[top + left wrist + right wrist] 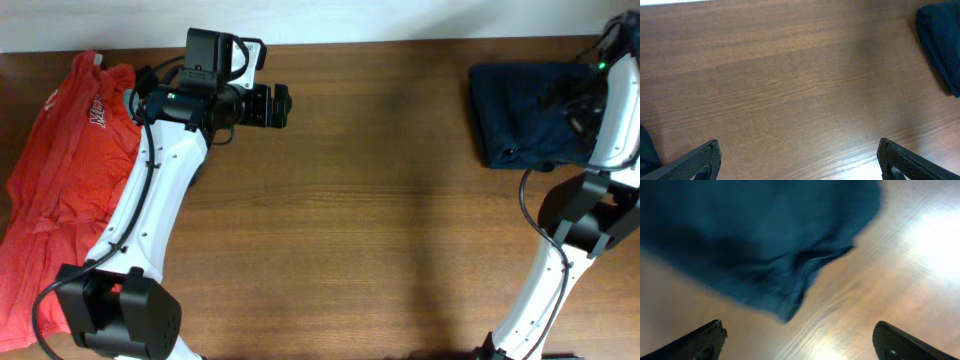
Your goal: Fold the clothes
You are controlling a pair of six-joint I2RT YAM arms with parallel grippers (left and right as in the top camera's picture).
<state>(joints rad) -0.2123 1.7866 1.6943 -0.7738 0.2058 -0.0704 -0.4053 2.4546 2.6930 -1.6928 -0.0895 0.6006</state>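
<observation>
Both pincers released; the dark navy shorts (520, 115) lie at the far right of the surface (380, 220).

The right pincer (799, 335) stands wide open over the shorts, close to one edge of the cloth, and grasps nothing; its own view is blurred. The left pincer (799, 152) is also wide open and empty, over bare wood, well apart from the shorts. The shorts lie as one compact bundle. A red-orange T-shirt (60, 180) is spread at the left edge, beside the left arm.

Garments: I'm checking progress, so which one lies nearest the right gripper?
The dark navy shorts, bunched at far right; the red-orange T-shirt lies far left.
</observation>
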